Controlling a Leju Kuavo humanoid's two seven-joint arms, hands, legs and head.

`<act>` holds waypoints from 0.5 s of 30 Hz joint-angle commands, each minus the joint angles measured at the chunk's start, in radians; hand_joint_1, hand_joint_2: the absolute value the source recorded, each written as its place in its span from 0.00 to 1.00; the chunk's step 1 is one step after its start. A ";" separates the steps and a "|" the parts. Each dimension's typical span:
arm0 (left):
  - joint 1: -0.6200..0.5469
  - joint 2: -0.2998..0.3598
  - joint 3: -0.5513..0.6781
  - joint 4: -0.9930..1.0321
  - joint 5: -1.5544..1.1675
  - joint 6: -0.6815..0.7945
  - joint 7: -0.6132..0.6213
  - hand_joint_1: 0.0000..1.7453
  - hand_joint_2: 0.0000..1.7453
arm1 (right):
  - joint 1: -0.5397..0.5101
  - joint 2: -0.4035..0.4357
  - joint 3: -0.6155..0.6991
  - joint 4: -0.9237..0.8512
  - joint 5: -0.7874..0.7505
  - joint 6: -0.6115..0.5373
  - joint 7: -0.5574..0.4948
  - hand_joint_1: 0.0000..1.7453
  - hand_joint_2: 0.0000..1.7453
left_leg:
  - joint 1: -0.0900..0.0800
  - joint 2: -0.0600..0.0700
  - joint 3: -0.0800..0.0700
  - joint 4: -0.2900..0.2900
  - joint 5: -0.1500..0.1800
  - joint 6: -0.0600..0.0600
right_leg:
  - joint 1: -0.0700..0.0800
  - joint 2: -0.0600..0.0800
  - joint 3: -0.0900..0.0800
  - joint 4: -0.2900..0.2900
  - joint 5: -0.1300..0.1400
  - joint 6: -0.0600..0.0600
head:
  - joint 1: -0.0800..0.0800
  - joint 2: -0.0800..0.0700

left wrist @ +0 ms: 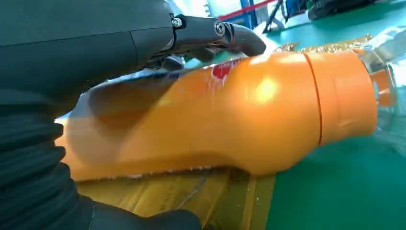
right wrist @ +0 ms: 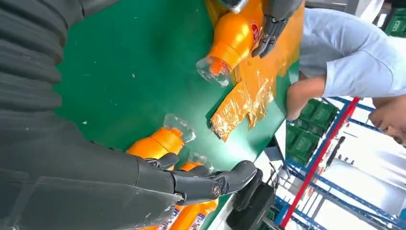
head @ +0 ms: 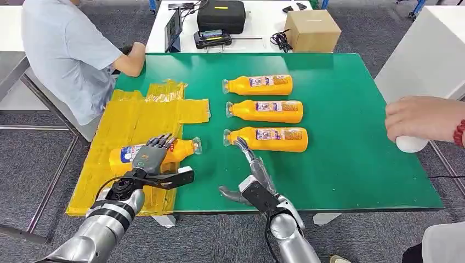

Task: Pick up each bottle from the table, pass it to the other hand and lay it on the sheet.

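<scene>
Orange bottle [head: 164, 152], one, lying on its side on the yellow sheet [head: 131, 118] at about 8 o'clock on the green table [head: 351, 137], clear cap toward 3 o'clock and just past the sheet's edge. Left hand [head: 152, 159] lies over its body, fingers extended across the label, not gripping it. Three more orange bottles [head: 266, 111] lie in a column near table centre, caps toward 9 o'clock. Right hand [head: 253, 175] holds nothing, fingers extended, tips beside the nearest bottle's cap. Person in grey shirt [head: 66, 55] at 10 o'clock; another person's hand [head: 422, 118] at 3 o'clock.
</scene>
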 commanded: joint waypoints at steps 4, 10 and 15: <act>-0.005 0.011 0.046 0.145 0.010 -0.063 -0.022 0.00 1.00 | -0.061 -0.024 -0.003 0.112 -0.004 0.004 -0.011 0.00 1.00 | -0.001 0.003 0.006 -0.002 0.000 -0.001 | 0.000 0.003 0.005 -0.001 0.000 -0.001 | 0.000 0.000; -0.002 0.023 0.033 0.164 0.018 -0.087 -0.082 0.00 1.00 | -0.069 -0.027 -0.001 0.130 -0.007 0.006 -0.019 0.00 1.00 | 0.000 0.004 0.008 -0.002 -0.001 -0.001 | 0.000 0.003 0.007 -0.002 0.000 -0.001 | 0.000 0.000; 0.018 -0.003 -0.001 0.109 0.031 0.015 -0.119 0.00 1.00 | -0.052 -0.028 -0.004 0.109 -0.007 -0.004 -0.024 0.00 1.00 | 0.000 0.003 0.010 -0.003 -0.001 -0.001 | 0.000 0.003 0.009 -0.002 0.000 -0.002 | 0.000 0.000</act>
